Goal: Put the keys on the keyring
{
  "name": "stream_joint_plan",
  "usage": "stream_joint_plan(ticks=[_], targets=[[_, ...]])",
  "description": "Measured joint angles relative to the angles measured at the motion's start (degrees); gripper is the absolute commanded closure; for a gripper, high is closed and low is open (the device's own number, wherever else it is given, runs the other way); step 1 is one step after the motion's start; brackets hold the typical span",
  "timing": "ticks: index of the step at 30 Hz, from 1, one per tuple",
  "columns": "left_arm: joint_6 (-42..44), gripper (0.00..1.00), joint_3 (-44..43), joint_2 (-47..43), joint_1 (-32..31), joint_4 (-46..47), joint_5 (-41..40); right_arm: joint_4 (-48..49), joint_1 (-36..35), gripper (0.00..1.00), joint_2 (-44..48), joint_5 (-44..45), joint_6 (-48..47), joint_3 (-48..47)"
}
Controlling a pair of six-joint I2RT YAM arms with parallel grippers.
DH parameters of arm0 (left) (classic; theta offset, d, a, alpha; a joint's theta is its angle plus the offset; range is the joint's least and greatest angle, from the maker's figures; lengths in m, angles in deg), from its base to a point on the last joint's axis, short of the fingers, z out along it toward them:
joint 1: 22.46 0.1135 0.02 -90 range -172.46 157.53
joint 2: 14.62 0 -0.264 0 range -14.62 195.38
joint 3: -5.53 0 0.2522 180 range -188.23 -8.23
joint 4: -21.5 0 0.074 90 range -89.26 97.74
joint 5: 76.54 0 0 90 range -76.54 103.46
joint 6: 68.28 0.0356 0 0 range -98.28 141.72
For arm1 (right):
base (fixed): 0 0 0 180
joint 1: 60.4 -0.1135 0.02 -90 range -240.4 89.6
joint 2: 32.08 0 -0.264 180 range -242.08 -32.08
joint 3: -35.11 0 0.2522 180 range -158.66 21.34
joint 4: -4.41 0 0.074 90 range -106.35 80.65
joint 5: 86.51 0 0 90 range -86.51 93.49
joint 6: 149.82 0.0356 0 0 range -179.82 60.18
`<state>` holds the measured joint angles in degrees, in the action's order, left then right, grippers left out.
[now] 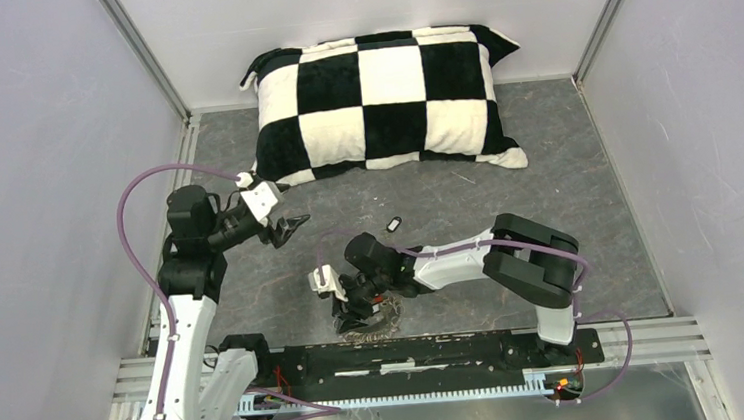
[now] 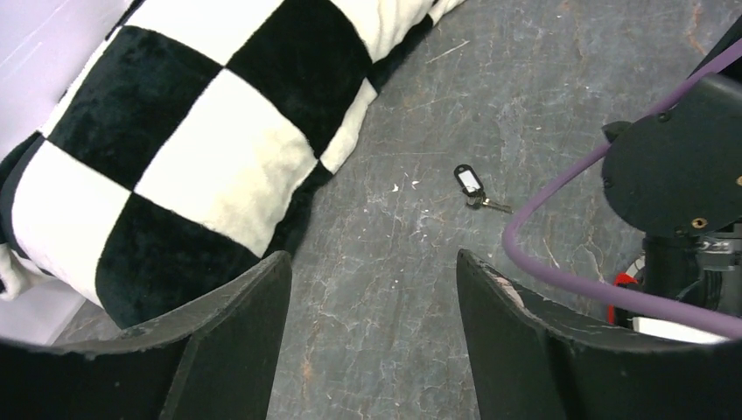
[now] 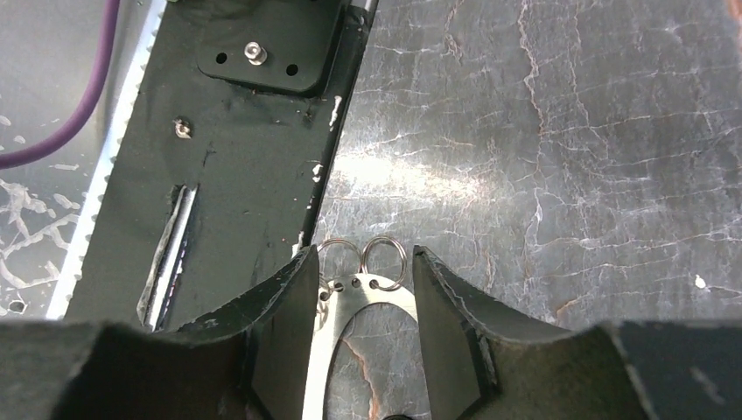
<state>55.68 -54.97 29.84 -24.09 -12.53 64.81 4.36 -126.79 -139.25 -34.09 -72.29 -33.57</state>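
One key with a black head and a short metal blade lies on the grey table, alone, right of my left gripper. In the left wrist view the key is ahead and to the right of the open, empty left gripper. My right gripper points down near the table's front edge. Its wrist view shows the keyring, a flat silvery oval loop with small holes and two small split rings. The right gripper is closing on it, with one finger on each side of the loop.
A black-and-white checkered pillow lies at the back, close to the left gripper's far side. The black mounting bar runs along the near edge, just in front of the keyring. A purple cable loops by the right arm.
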Motion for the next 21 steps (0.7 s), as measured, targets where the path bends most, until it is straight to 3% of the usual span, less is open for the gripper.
stream_joint_plan(ticks=[4,14,21], targets=[[0.1,0.12,0.0,-0.3,0.0,-0.7,1.0,-1.3,0.1,0.52,-1.4,0.0,-0.7,-1.0],[0.2,0.08,0.0,-0.4,-0.1,-0.8,1.7,-2.4,0.9,0.60,-2.6,-0.2,-1.6,-1.1],[0.2,0.08,0.0,-0.8,-0.3,-0.8,1.7,-2.4,0.9,0.72,-3.4,-1.6,-1.9,-1.4]])
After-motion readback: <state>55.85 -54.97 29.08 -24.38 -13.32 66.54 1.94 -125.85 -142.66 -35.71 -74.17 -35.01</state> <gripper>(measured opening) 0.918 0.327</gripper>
